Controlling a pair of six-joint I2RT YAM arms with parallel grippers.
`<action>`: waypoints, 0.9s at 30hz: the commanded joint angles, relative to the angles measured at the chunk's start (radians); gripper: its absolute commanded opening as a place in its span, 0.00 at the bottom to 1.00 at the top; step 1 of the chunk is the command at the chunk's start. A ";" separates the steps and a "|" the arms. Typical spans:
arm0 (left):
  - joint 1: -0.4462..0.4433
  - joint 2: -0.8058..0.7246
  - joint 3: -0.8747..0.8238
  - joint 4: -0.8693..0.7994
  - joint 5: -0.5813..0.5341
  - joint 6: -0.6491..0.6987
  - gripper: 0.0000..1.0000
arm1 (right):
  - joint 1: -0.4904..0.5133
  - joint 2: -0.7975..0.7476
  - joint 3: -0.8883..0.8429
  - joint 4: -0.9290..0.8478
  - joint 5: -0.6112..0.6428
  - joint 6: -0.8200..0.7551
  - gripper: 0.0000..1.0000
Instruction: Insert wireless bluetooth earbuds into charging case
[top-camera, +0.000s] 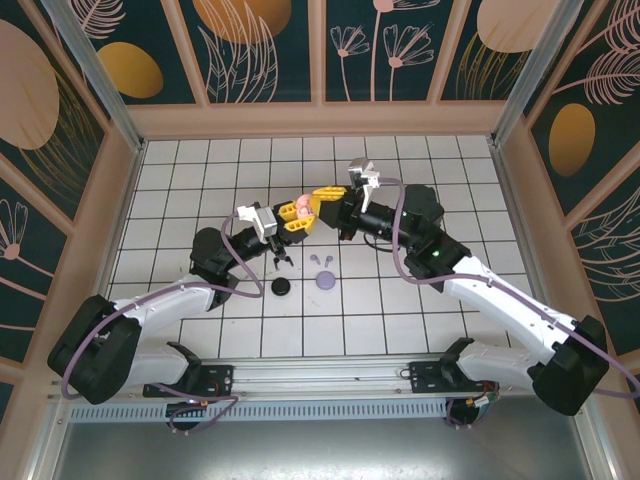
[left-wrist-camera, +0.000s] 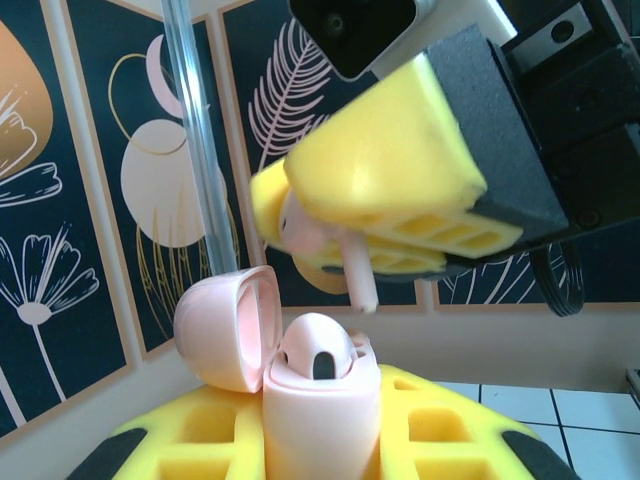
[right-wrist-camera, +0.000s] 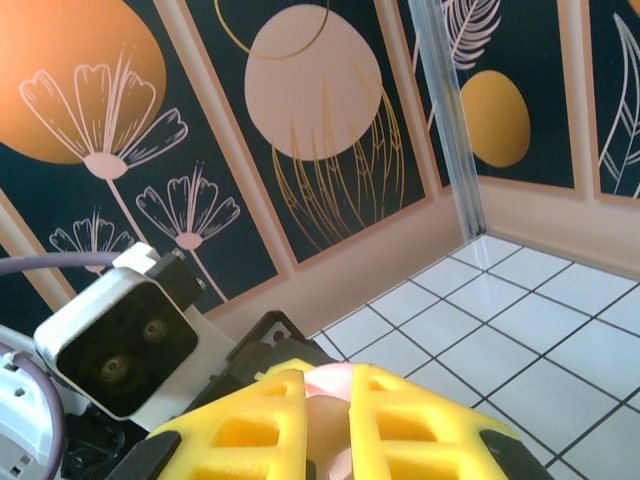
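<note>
- The left gripper (left-wrist-camera: 320, 445), with yellow honeycomb fingers, pinches a pale pink rounded plastic charging case (left-wrist-camera: 318, 410) and holds it upright.
- The case's hinged lid (left-wrist-camera: 228, 325) is swung open to one side.
- A seated pale pink earbud (left-wrist-camera: 315, 350) appears to rest in the case's mouth.
- The right gripper (right-wrist-camera: 328, 400) is clamped on a second pale pink stemmed earbud (left-wrist-camera: 355, 272). Its stem points down, just above the open case.
- Both grippers meet in mid-air over the white tiled floor (top-camera: 450, 300).
- On the tiles below lie a black round case (top-camera: 281, 287) and a lilac round case (top-camera: 326, 281). Two tiny lilac earbuds (top-camera: 315, 262) lie just beyond the lilac one.
</note>
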 joint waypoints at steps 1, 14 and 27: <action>-0.008 0.009 0.029 0.034 0.015 -0.004 0.00 | 0.006 -0.032 0.027 0.068 0.023 0.010 0.14; -0.009 0.011 0.043 0.032 0.019 -0.005 0.00 | 0.011 0.031 0.033 0.063 0.047 0.010 0.12; -0.009 0.016 0.047 0.038 0.010 0.000 0.00 | 0.011 0.047 0.014 0.040 0.066 0.002 0.11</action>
